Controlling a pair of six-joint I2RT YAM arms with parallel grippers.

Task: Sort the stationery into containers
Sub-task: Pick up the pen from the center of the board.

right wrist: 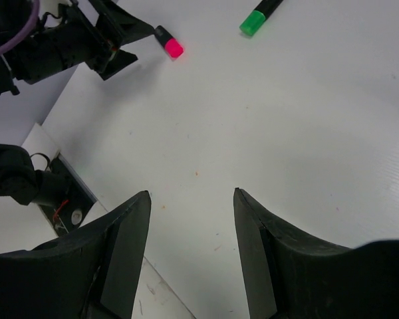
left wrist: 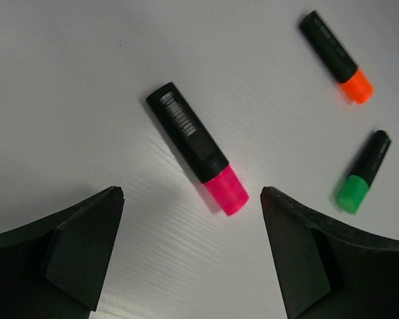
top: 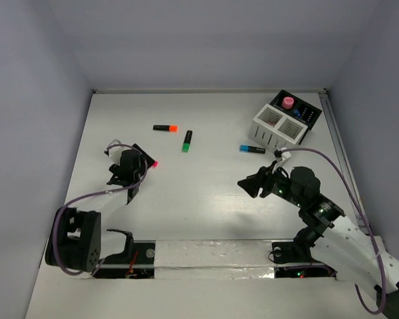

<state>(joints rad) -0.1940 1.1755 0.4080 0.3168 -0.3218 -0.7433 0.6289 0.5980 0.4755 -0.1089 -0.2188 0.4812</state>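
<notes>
A black highlighter with a pink cap (left wrist: 196, 149) lies flat on the table, just ahead of my left gripper (left wrist: 193, 193), which is open above it and touches nothing. Only the pink cap (top: 154, 163) shows from above, beside the left gripper (top: 136, 169). An orange-capped highlighter (top: 165, 127) and a green-capped highlighter (top: 187, 141) lie further back, and a blue-capped one (top: 251, 149) lies near the containers. The white slatted box (top: 278, 127) joins the black box (top: 300, 113) at the back right. My right gripper (top: 243, 183) is open and empty over bare table (right wrist: 191, 193).
A pink round item (top: 288, 102) sits on the black box. The arm bases and a taped strip (top: 206, 256) run along the near edge. Grey walls enclose the table on the left, back and right.
</notes>
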